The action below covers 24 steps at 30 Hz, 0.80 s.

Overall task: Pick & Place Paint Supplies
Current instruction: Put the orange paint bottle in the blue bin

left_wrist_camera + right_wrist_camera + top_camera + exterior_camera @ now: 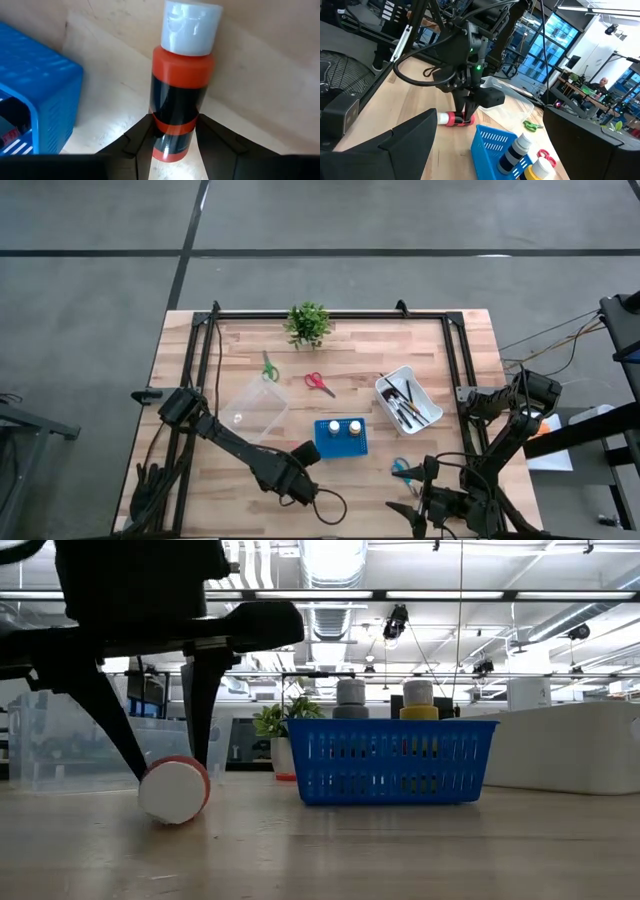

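A red paint bottle [182, 75] with a black label and a white cap lies on its side on the table, near the table's near edge and left of the blue basket [341, 448]. My left gripper [172, 136] stands over the bottle, shut on it; the low view shows the bottle's round cap [173, 790] between the fingers. My right gripper [405, 492] waits open at the near right, beside blue-handled scissors [400, 468]. Two capped bottles [343, 427] stand in the basket. Green scissors [268, 368] and red scissors [320, 383] lie farther back. My left gripper pinches the red paint bottle between its two fingers at the lower part of its body [175, 127], near the base. The fingers [203, 730] come from above, pointing down, across the bottle. The bottle lies level on its side on the table.
A clear plastic container [255, 408] sits behind the left gripper. A white tray [428, 395] with brushes stands at the right, and a small potted plant [308, 323] at the far edge. Black frame rails run along both sides. Bare wood lies in front of the basket.
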### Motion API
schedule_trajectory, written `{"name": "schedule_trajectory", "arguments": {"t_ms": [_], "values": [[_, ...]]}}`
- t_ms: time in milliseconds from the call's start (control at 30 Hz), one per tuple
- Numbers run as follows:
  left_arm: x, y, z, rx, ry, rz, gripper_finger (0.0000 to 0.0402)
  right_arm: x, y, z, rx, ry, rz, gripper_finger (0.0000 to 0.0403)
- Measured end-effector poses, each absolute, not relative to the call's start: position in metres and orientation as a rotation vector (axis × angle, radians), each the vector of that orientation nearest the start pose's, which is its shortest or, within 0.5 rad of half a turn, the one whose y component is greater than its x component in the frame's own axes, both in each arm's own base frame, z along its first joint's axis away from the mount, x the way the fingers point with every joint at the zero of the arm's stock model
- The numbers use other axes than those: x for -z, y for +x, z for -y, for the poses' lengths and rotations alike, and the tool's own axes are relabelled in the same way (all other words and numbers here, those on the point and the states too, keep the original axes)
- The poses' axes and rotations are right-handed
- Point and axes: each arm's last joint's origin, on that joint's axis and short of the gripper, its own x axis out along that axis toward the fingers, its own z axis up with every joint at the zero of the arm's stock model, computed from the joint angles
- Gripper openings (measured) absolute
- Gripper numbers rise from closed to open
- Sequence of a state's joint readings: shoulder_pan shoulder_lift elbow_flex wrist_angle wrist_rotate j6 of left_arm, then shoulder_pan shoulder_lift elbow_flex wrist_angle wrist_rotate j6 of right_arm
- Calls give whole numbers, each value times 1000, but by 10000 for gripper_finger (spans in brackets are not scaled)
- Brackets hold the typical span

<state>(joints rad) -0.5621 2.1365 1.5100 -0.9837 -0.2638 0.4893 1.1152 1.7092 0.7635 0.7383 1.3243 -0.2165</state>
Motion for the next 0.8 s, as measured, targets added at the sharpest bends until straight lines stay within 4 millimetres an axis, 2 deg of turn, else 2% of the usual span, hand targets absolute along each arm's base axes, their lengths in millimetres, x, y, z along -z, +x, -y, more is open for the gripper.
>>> {"name": "schedule_trajectory", "arguments": {"t_ms": [267, 600, 700, 800], "values": [[-135, 337, 204, 602, 958, -1420, 149, -186, 167, -277, 184, -410, -94, 361], [-124, 337, 203, 640, 882, -1384, 184, -186, 167, -277, 181, -410, -94, 361], [-124, 337, 203, 621, 862, -1388, 180, -186, 166, -278, 178, -407, -93, 361], [-125, 336, 203, 588, 828, -1401, 157, -186, 165, -278, 177, -407, -92, 361]]}}
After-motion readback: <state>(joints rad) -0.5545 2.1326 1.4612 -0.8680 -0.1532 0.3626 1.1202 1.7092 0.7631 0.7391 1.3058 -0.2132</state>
